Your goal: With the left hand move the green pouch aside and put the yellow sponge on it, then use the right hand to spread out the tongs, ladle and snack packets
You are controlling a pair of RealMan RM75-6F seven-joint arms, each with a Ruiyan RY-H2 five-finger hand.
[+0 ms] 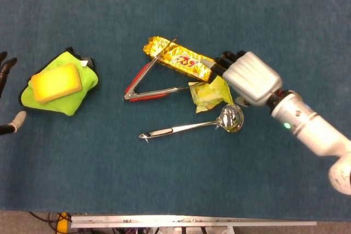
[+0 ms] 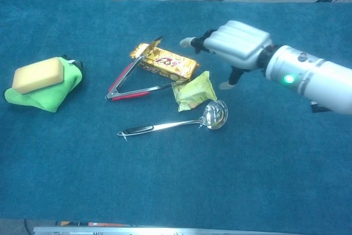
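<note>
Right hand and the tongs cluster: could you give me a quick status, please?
Right hand open, above the gold packet's end. Left hand open, off the yellow sponge, which sits on green pouch. Tongs, ladle, packets unspread.

The head view looks straight down on the table [image 1: 274, 15]; the chest view faces it lower, obliquely, sharing its middle.
</note>
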